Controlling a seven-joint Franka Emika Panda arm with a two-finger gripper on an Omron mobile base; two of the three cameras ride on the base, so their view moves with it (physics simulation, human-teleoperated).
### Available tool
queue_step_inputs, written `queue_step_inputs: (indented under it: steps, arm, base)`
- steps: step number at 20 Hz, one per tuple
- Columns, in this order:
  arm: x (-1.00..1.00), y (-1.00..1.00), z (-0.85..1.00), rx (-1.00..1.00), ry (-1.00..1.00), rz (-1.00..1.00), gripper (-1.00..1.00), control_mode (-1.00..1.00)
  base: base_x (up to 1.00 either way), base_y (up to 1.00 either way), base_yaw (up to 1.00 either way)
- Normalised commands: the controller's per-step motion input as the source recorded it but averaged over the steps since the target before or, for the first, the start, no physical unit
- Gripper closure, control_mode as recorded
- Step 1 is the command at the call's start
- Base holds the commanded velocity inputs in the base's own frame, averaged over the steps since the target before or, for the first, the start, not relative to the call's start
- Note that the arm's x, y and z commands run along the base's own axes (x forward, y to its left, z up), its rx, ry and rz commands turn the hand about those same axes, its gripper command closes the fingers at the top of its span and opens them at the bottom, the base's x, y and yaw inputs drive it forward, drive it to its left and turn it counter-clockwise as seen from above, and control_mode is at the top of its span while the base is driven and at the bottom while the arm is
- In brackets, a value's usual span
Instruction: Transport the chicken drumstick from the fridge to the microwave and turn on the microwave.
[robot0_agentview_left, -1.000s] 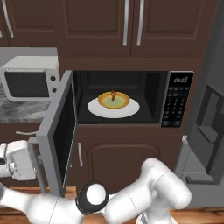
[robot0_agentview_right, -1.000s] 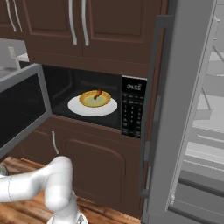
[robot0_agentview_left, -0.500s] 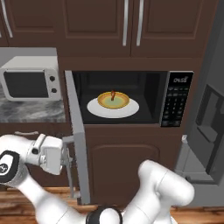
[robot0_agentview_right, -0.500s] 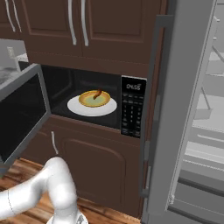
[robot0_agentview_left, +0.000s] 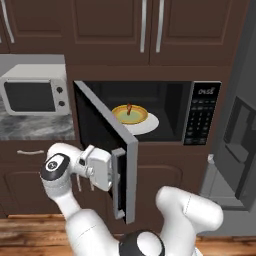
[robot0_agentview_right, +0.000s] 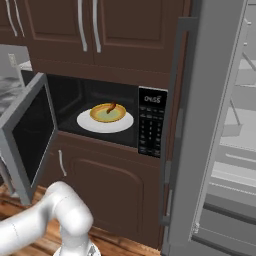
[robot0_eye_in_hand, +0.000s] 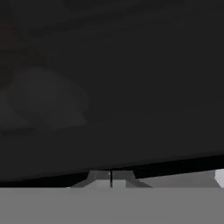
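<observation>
Bench (robot0_agentview_left: 30, 127) surface at the far left is topped by a small white oven (robot0_agentview_left: 34, 89). Beside it, the gripper (robot0_agentview_left: 119, 180) is pressed against the outer face of the microwave door (robot0_agentview_left: 107, 142), which is swung partway open; in the hand view the fingertips are seen together. Inside the microwave (robot0_agentview_left: 165, 112), a white plate (robot0_agentview_right: 105, 121) is seen, and the chicken drumstick (robot0_agentview_right: 111, 106) is in a yellow bowl on it. Farthest right, the fridge (robot0_agentview_right: 215, 130) is stood open.
</observation>
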Motion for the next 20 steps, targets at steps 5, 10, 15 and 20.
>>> queue_step_inputs:
  steps: [5, 10, 15, 20]
  arm:
    - [0.58, -0.94, -0.33, -0.05, 0.07, -0.38, 1.00, -1.00]
    - [0.71, -1.00, -0.46, -0.06, 0.20, -0.40, 1.00, -1.00]
    - [0.76, -1.00, -0.49, -0.07, 0.20, -0.38, 1.00, -1.00]
    - [1.00, -1.00, -0.51, -0.01, 0.26, -0.36, 1.00, -1.00]
  base:
    - [0.00, 0.00, 0.00]
    - [0.00, 0.00, 0.00]
    - [0.00, 0.00, 0.00]
    - [0.00, 0.00, 0.00]
